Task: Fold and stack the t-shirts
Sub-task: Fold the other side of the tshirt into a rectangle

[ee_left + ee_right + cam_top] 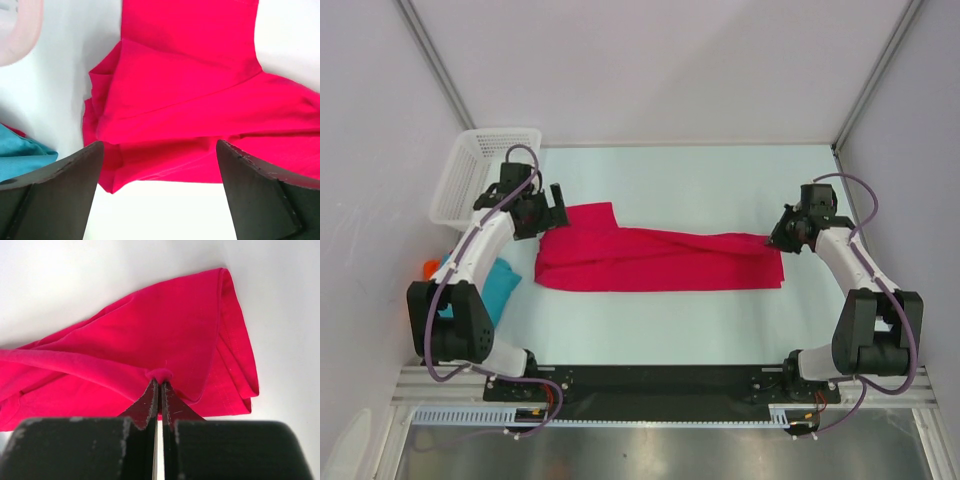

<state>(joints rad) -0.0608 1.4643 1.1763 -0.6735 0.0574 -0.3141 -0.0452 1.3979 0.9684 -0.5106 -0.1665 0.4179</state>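
Observation:
The crimson-pink t-shirt point(660, 258) lies folded into a long band across the table's middle. My left gripper point(548, 207) is open and empty above the shirt's left end point(180, 90), with its fingers point(60, 190) spread wide. My right gripper point(776, 238) is shut on a pinch of the shirt's upper layer at its right end point(165, 340), and the cloth bunches at the fingertips point(151, 397). The teal t-shirt point(498, 284) lies folded at the left edge, also in the left wrist view point(20, 152). A bit of the orange t-shirt point(429, 267) shows beside it.
A white mesh basket point(480, 172) stands at the far left corner; its rim shows in the left wrist view point(20, 30). Grey walls close in the table on three sides. The arm bases sit on the black rail point(660, 380) at the near edge.

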